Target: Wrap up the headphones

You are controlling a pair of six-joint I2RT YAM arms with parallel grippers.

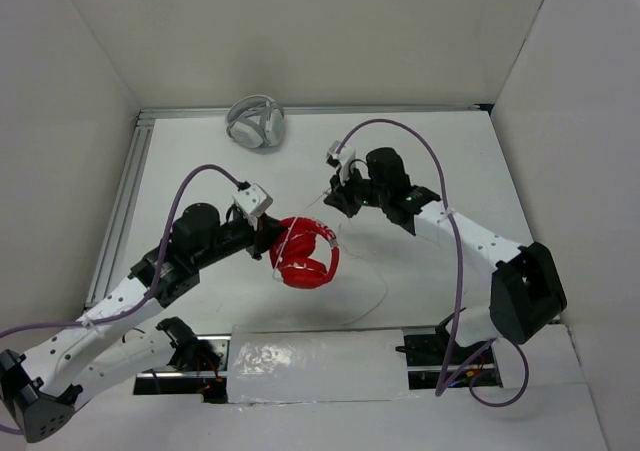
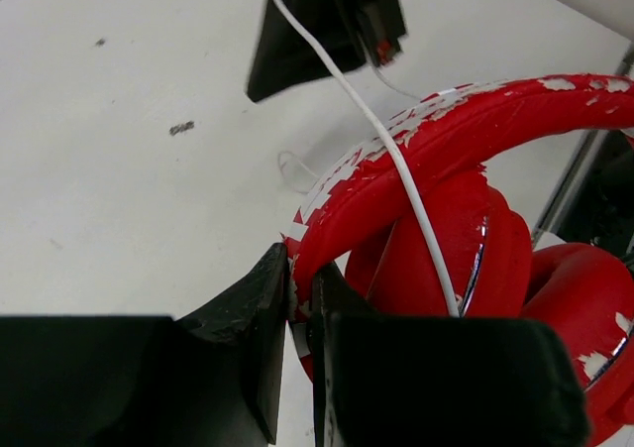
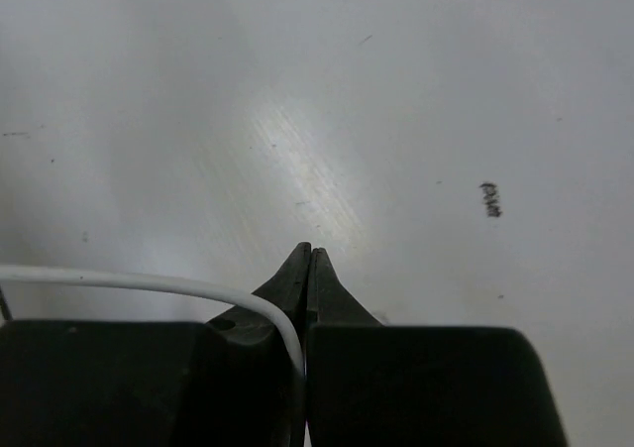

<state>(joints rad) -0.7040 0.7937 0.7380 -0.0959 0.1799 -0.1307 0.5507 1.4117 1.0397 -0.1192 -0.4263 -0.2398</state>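
Note:
The red headphones (image 1: 305, 255) are held near the table's middle, ear cups low, headband up. My left gripper (image 1: 270, 241) is shut on the headband's left end, seen close in the left wrist view (image 2: 300, 288), where the headband (image 2: 475, 120) curves right over an ear cup (image 2: 446, 259). The thin white cable (image 2: 396, 160) runs over the headband up to my right gripper (image 1: 335, 197). In the right wrist view, my right gripper (image 3: 309, 259) is shut on the white cable (image 3: 149, 282), which enters between the jaws from the left. More cable loops loose on the table (image 1: 375, 271).
White-grey headphones (image 1: 256, 122) lie at the back edge of the table. White walls enclose the table on three sides. A metal rail (image 1: 120, 211) runs along the left side. A taped white strip (image 1: 320, 366) covers the near edge between the arm bases.

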